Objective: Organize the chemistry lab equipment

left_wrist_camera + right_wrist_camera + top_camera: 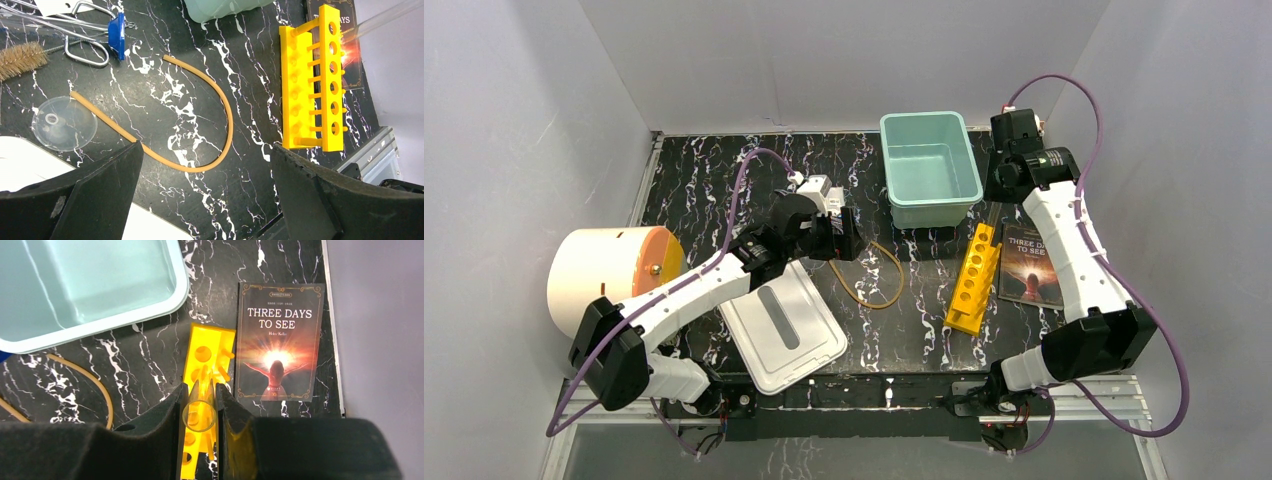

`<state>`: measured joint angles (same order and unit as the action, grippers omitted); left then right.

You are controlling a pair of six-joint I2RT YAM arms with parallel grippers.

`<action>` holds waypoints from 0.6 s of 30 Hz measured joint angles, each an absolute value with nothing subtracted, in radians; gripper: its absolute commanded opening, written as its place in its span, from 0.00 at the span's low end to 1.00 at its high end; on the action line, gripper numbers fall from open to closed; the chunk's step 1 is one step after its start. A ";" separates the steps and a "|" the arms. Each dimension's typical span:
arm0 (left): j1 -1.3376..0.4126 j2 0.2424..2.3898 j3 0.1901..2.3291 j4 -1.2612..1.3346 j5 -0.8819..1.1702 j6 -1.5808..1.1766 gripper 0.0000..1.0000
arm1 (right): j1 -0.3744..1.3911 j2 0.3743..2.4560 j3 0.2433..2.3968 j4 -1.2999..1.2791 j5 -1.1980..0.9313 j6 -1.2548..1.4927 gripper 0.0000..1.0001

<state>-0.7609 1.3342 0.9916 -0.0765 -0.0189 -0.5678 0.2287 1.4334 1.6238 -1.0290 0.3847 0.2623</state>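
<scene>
While the left gripper (842, 238) hangs over the amber tubing loop (876, 275) in the top view, the right gripper (999, 195) sits beside the teal bin (934, 205). Left wrist: jaws wide apart, empty, tubing below, blue piece (118, 35) beyond. Right wrist: fingers clamp a clear glass tube (199, 412) above the yellow rack (209, 355).

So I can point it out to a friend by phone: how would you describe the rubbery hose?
Find the mint-green tub at the back of the black marbled table. Just in front of it, left of the yellow rack, lies the amber tubing. It is the only soft cord there, curved into an open U.
</scene>
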 measured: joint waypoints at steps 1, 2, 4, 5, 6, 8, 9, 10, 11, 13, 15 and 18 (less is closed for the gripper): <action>-0.761 1.335 0.989 -0.076 -0.019 -0.570 0.98 | 0.224 1.432 1.601 -1.017 0.385 0.263 0.24; -0.761 1.335 0.988 -0.076 -0.019 -0.573 0.98 | 0.221 1.431 1.584 -1.008 0.385 0.263 0.24; -0.761 1.335 0.986 -0.076 -0.019 -0.578 0.98 | 0.210 1.421 1.557 -0.968 0.390 0.262 0.24; -0.761 1.335 0.986 -0.076 -0.019 -0.580 0.98 | 0.204 1.410 1.543 -0.952 0.388 0.263 0.23; -0.761 1.335 0.984 -0.075 -0.018 -0.582 0.98 | 0.197 1.399 1.531 -0.942 0.385 0.263 0.23; -0.761 1.335 0.979 -0.076 -0.018 -0.585 0.98 | 0.189 1.388 1.519 -0.932 0.382 0.264 0.23; -0.761 1.335 0.977 -0.076 -0.018 -0.586 0.98 | 0.180 1.378 1.505 -0.916 0.377 0.265 0.23; -0.761 1.336 0.975 -0.076 -0.018 -0.587 0.98 | 0.175 1.376 1.501 -0.908 0.374 0.264 0.23; -0.761 1.336 0.975 -0.076 -0.019 -0.588 0.98 | 0.171 1.375 1.497 -0.898 0.371 0.264 0.23; -0.761 1.336 0.975 -0.076 -0.019 -0.588 0.98 | 0.166 1.373 1.490 -0.880 0.368 0.264 0.23; -0.761 1.336 0.975 -0.076 -0.019 -0.588 0.98 | 0.162 1.373 1.486 -0.864 0.363 0.264 0.23; -0.761 1.336 0.975 -0.076 -0.019 -0.588 0.98 | 0.157 1.373 1.471 -0.845 0.345 0.265 0.23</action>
<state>-0.7609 1.3361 0.9749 -0.0757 -0.0189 -0.5880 0.1574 1.3731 1.4708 -0.8452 0.3454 0.2653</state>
